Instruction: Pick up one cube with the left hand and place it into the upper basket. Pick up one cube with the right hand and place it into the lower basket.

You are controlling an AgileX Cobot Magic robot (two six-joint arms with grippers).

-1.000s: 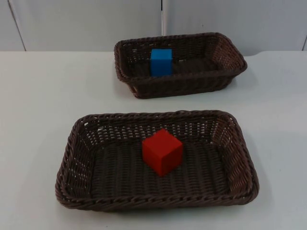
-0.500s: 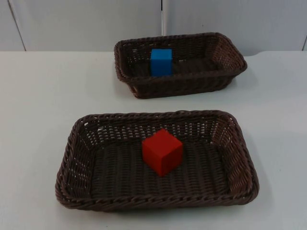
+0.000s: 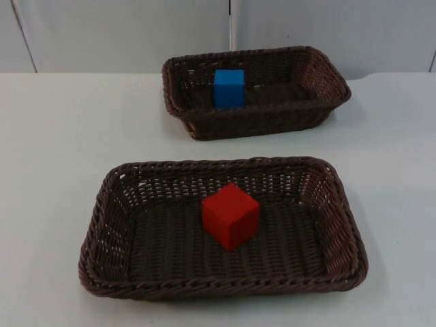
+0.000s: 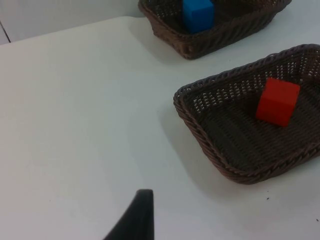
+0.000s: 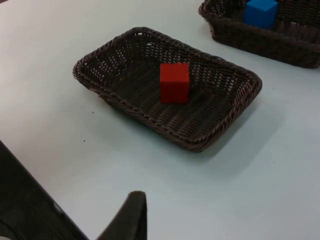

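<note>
The blue cube (image 3: 229, 87) sits in the upper basket (image 3: 327, 102), towards its left end, its base hidden by the front wall. The red cube (image 3: 230, 215) rests mid-floor in the lower basket (image 3: 102, 225). A single fingertip marks the left gripper (image 4: 134, 220) and the right gripper (image 5: 127, 217), both above bare table (image 3: 61, 136); whether either is released or clenched I cannot tell.

The lower basket (image 3: 102, 225) takes the near middle of the white table (image 3: 61, 136); bare table lies to its left, to its right, and in a strip between it and the upper basket (image 3: 327, 102) beyond. Inside the lower basket a red cube (image 3: 230, 215) stands mid-floor, woven floor free all around it
</note>
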